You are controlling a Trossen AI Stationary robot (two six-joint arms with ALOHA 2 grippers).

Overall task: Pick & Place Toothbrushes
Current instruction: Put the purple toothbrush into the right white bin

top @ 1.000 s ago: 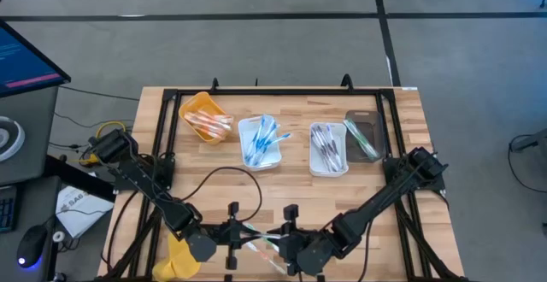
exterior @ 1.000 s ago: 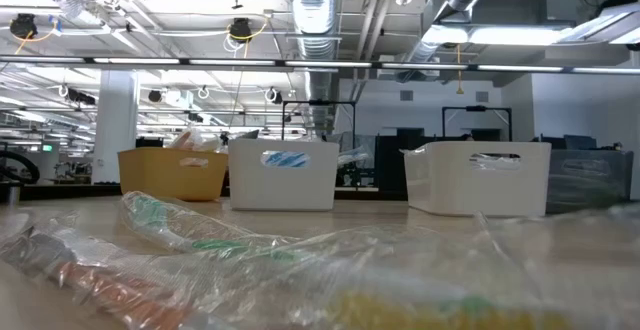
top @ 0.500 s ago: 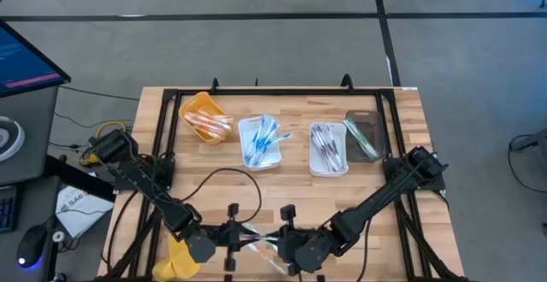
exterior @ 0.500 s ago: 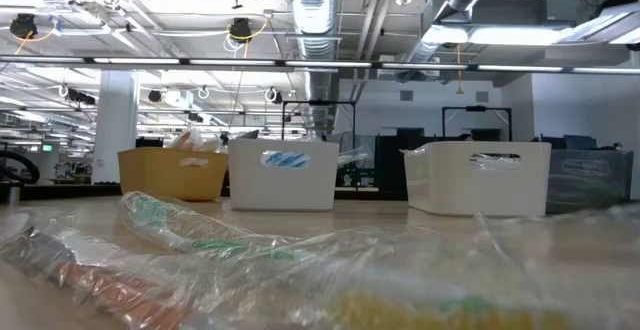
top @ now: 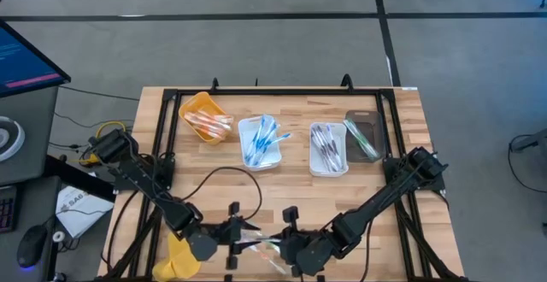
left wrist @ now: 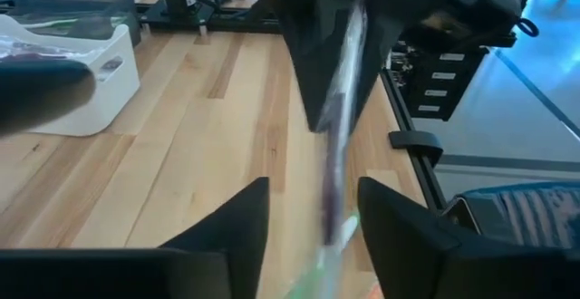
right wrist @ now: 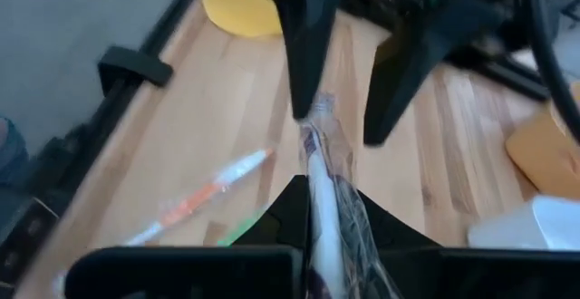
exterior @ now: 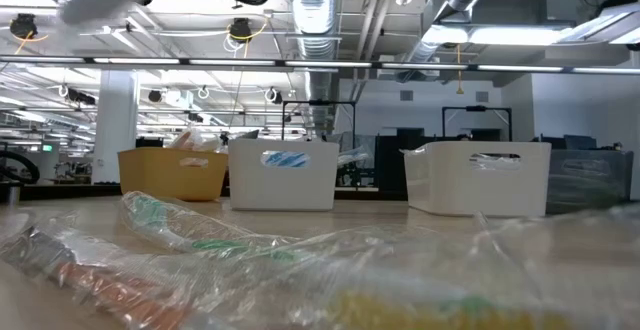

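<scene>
A clear-wrapped toothbrush with a grey handle [right wrist: 319, 177] hangs over the front edge of the wooden table [top: 291, 188], stretched between the two arms. The right gripper [right wrist: 313, 210] is clenched on its near end; the left gripper [left wrist: 313, 213] has its fingers spread on either side of the wrapper, touching nothing that I can make out. The handover looks done, so the left arm should draw clear before the right arm carries the brush, kept level, to the white tray of grey brushes [top: 328, 149]. Loose orange and green toothbrushes [right wrist: 204, 197] lie on the table below.
</scene>
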